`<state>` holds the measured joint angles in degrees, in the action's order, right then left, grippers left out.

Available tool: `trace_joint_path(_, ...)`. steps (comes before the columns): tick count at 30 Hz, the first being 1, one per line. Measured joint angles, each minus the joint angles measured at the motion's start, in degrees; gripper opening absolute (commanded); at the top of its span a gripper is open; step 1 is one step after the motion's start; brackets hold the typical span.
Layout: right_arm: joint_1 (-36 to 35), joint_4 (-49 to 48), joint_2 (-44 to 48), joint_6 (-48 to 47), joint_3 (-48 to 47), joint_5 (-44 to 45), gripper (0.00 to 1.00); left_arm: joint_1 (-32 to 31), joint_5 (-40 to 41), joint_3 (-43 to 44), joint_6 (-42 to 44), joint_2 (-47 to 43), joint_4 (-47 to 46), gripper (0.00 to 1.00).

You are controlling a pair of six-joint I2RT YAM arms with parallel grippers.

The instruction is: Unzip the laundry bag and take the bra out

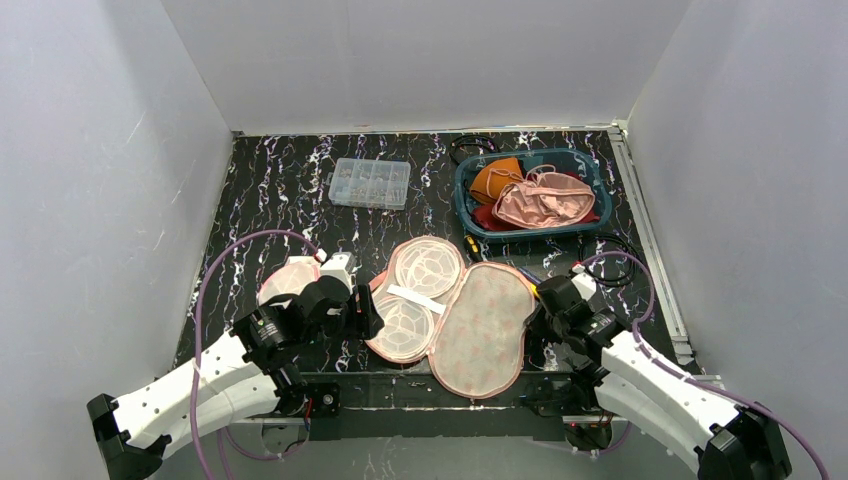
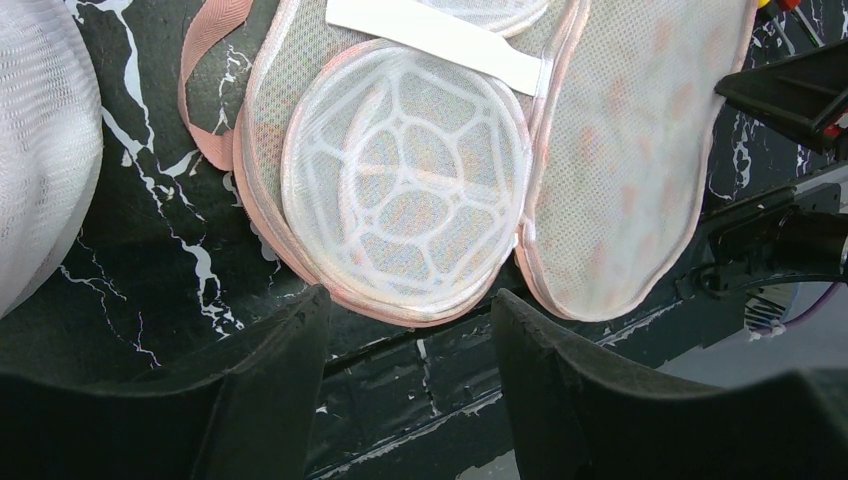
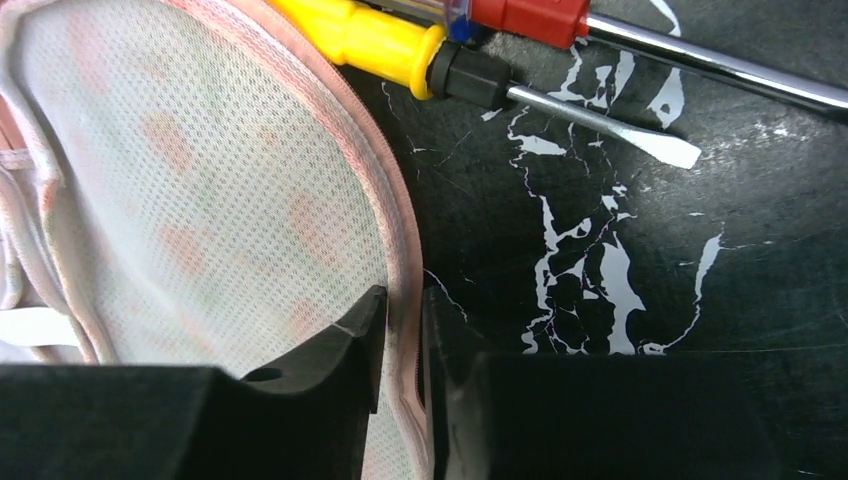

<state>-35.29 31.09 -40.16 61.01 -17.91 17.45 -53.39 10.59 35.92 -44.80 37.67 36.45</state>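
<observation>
Since the laundry bag (image 1: 485,330) lies spread like an open book at the middle of the near edge of the table (image 1: 270,190), its right half a plain mesh flap and its left half showing two ribbed plastic domes (image 2: 405,190) crossed by a white strap (image 2: 435,40), the zip looks undone. The step in hand is most likely closing the bag, by folding the flap over the domes. The right gripper (image 3: 403,320) is nearly closed, its fingers pinching the pink zip rim on the flap's right side, close to a yellow-handled screwdriver (image 3: 370,40) and a red-handled screwdriver (image 3: 520,15). Whether a zip pull sits between the fingers I cannot tell. The left gripper (image 2: 408,300) is part open and holds nothing, hovering at the near end of the domed half. The bra itself is not plainly in view. A pink strap (image 2: 205,80) loops out at the bag's left rim and looks like the bag's own handle, so I judge the bra to be out already. A white mesh bundle (image 1: 288,280) lies just left of the bag, and a basket (image 1: 465,200) of other garments sits towards the far right corner. The next move calls for the right gripper to lift the flap's edge and fold it left over the domes.
</observation>
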Motion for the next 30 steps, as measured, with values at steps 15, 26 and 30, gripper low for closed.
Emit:
trace_joint_path(15, 0.0, 4.0, -3.3, -11.8, -14.5, -1.4, 0.01, 0.0, 0.0, 0.0, 0.4, 0.3, 0.0, 0.58)
trace_joint_path(26, -0.1, 5.0, -10.1, -17.4, -28.7, -11.1, 0.01, -0.4, -3.2, 6.0, 6.6, 4.6, -4.4, 0.64)
trace_joint_path(30, -0.1, 1.3, -14.0, -14.7, -28.7, -17.3, 0.01, -2.6, -4.3, 7.3, 7.7, 8.3, -7.8, 0.64)
